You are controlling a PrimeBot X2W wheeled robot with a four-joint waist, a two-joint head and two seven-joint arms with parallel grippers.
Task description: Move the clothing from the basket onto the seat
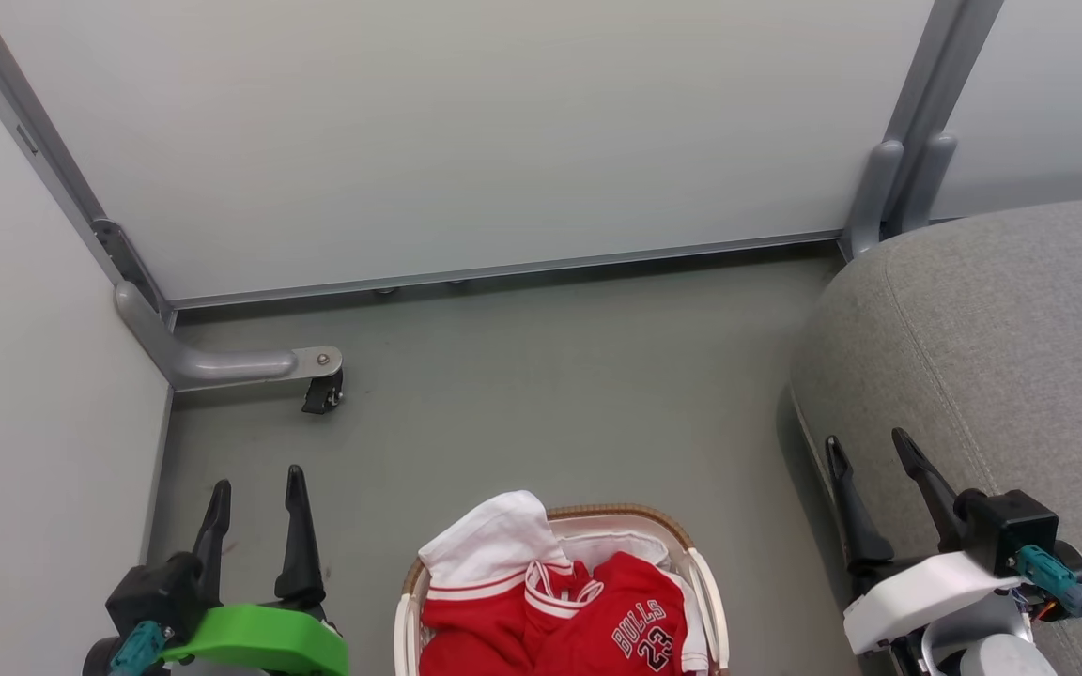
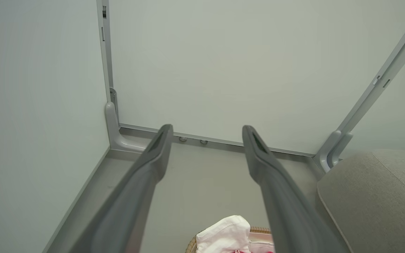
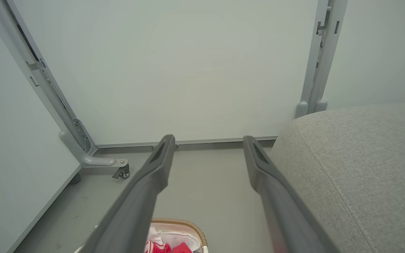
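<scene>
The red jersey (image 1: 588, 610) with white sleeves and "BULLS 23" lettering lies bunched in the white slatted basket (image 1: 708, 601) at the bottom centre of the head view. One white sleeve (image 2: 225, 233) hangs over the brown rim (image 3: 185, 223). The grey seat (image 1: 1001, 376) fills the right side. My left gripper (image 1: 257, 488) stands open to the left of the basket, empty. My right gripper (image 1: 870, 449) is open at the seat's left edge, right of the basket. Both wrist views show spread fingers (image 2: 156, 154) (image 3: 160, 158) with nothing between them.
White partition panels (image 1: 456, 141) with grey metal posts close off the back and left. A grey foot with a black caster (image 1: 323, 392) juts onto the floor at the left. Grey floor (image 1: 550, 394) lies between basket and wall.
</scene>
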